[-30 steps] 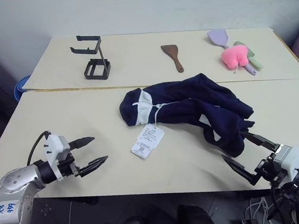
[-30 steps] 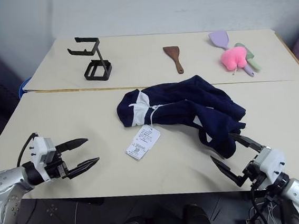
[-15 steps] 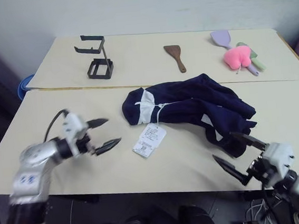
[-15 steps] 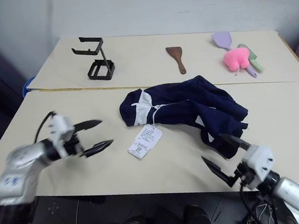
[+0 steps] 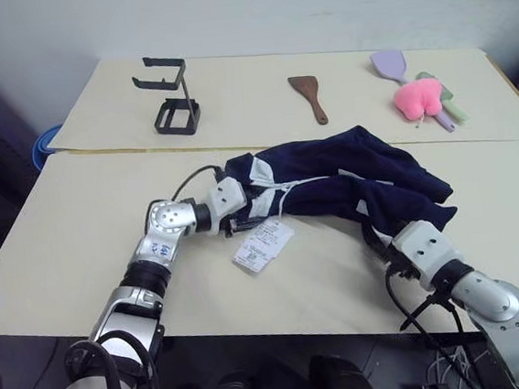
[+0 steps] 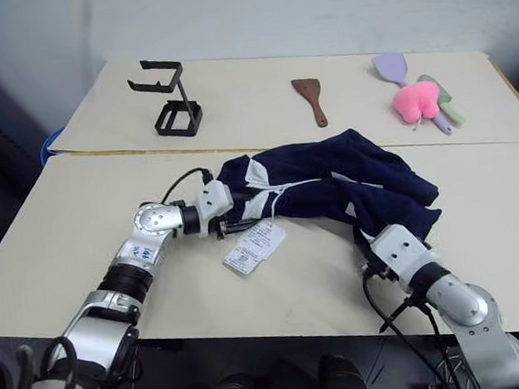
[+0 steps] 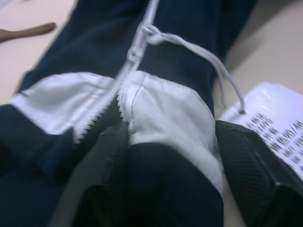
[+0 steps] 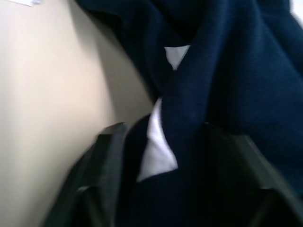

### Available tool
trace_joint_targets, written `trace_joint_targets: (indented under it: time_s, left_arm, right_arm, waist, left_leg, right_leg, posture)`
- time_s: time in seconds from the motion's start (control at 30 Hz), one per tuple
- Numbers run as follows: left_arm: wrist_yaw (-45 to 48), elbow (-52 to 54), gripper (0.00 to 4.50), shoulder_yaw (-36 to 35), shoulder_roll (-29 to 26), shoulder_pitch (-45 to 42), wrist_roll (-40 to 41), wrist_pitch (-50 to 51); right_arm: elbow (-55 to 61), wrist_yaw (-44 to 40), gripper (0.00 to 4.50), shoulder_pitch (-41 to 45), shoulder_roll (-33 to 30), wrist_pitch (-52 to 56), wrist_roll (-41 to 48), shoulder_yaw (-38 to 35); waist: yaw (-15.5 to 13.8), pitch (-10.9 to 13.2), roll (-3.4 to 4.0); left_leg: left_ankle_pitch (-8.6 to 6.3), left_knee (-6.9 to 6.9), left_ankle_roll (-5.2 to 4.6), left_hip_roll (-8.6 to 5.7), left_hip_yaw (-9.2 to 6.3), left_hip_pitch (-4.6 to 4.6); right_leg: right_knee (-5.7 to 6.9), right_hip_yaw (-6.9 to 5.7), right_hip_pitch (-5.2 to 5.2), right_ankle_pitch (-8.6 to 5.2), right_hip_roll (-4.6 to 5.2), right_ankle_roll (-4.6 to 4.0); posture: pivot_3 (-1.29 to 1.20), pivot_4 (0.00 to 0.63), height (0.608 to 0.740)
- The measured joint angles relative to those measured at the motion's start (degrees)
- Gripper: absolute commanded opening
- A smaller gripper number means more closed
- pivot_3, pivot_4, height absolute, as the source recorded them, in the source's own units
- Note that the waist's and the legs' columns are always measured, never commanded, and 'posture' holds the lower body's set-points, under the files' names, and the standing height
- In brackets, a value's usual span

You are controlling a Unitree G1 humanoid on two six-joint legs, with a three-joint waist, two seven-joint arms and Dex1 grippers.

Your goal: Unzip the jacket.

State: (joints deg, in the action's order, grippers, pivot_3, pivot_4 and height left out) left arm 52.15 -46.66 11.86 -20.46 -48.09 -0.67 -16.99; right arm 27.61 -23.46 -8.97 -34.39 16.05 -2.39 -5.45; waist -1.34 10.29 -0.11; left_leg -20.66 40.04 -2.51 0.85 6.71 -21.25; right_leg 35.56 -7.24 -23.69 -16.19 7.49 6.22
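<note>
While the left tool (image 7: 173, 156) is closing its black fingers (image 7: 255, 161) from either side of the white collar lining (image 7: 165, 111), not yet clamping the jacket (image 5: 341, 182) there, the right tool (image 8: 161, 156) is likewise closing around a navy fold at the garment's near right end. The jacket lies crumpled mid-table (image 5: 78, 221) (zipper (image 7: 135, 52) running right from the collar), its paper hang tag (image 5: 263, 245) just beside the left tool.

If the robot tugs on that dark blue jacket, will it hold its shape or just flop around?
Probably flop: the jacket lies crumpled in soft folds on the table, so a tug would likely drag and bunch it. It looks light for its bulk. The hang tag hangs on a thin string and would likely trail along.
</note>
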Motion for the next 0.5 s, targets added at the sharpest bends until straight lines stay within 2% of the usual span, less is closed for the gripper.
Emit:
trace_joint_targets:
  time_s: [0.07,0.17,0.23,0.37,0.47,0.5]
  left_arm:
    - [-0.4,-1.2,1.05,0.0,-0.3,-0.2,-0.9,-0.8]
    - [-1.1,-1.4,0.29,-0.6,-0.5,-0.3,-0.8,-0.8]
    - [0.0,-0.9,0.01,-2.1,-0.4,0.1,0.9,1.7]
    - [7.5,6.0,0.01,-6.4,-1.6,2.3,9.3,12.7]
    - [16.2,14.8,0.01,-9.4,-7.0,3.8,18.2,27.5]
    - [17.5,15.9,0.01,-9.9,-8.3,3.8,19.3,29.8]
  right_arm:
    - [0.8,-0.6,0.82,-1.0,-0.6,0.2,0.2,-1.1]
    - [2.3,-2.9,0.01,-1.1,-0.5,2.1,4.2,-4.3]
    - [3.8,-6.1,0.00,-0.5,-0.3,4.5,11.1,-7.4]
    - [5.1,-13.1,0.00,1.1,-3.0,11.8,25.8,-15.8]
    - [5.1,-19.9,0.00,3.1,-8.8,19.8,41.9,-24.4]
    - [5.1,-20.8,0.00,3.3,-9.9,21.3,44.7,-25.8]
  waist:
    - [0.0,0.0,0.00]
    - [0.0,0.0,0.00]
    - [0.0,0.0,-0.01]
    - [0.3,0.0,-0.02]
    - [0.7,0.0,-0.04]
    - [0.7,0.0,-0.04]
  left_leg:
    - [0.01,0.02,-0.02,-0.01,-0.01,0.02]
    - [0.01,0.02,-0.02,-0.01,-0.02,0.04]
    - [0.02,0.02,-0.03,0.01,-0.04,0.03]
    - [0.01,0.02,-0.03,0.03,-0.05,0.01]
    - [0.01,0.01,-0.02,0.09,-0.15,0.01]
    - [0.02,0.01,-0.02,0.10,-0.17,0.01]
  right_leg:
    - [0.00,0.01,0.03,0.01,0.03,0.03]
    - [0.01,0.02,0.04,0.02,0.03,0.04]
    - [0.02,0.00,0.04,0.02,0.01,0.04]
    - [0.02,0.00,0.03,0.03,0.01,0.04]
    - [0.02,-0.07,0.04,0.02,-0.02,0.02]
    - [0.02,-0.09,0.05,0.01,-0.02,0.02]
  posture:
    - [0.00,0.150,0.740]
    - [0.00,0.150,0.740]
    - [0.00,0.150,0.740]
    - [0.00,0.150,0.740]
    - [0.00,0.150,0.740]
    - [0.00,0.150,0.740]
